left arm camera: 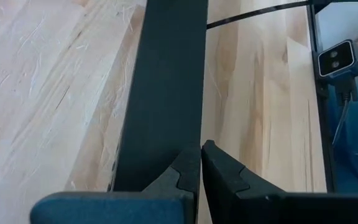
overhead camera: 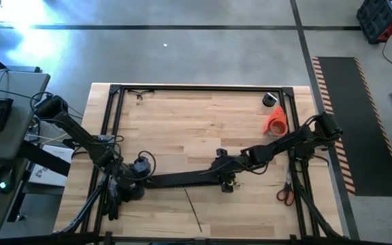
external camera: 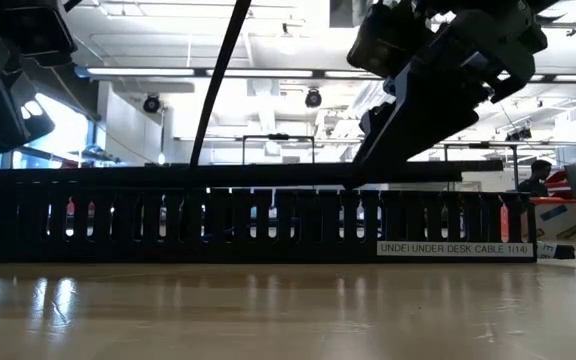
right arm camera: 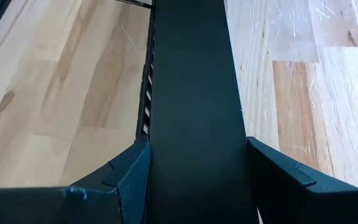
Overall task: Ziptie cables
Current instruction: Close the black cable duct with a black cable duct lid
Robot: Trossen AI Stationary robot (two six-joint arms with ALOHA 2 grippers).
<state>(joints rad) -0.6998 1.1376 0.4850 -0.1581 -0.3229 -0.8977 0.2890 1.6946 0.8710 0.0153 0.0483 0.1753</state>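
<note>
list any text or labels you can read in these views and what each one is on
"UNDEI UNDER DESK CABLE 1(14)": white label on the black slotted cable tray, low view; the first word looks cut off or doubled.

The box behind the tray has print too blurred to read.

No other readable text in the high or wrist views.

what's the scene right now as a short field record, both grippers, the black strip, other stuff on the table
left gripper: shut, at the edge of one end of the black slotted strip
right gripper: fingers wide, straddling the strip's flat cover at its other end
strip: lies across the wooden table, label on its side
cables: black, looping along both arms
other items: orange tape roll, red-handled scissors, thin dark strand
</note>
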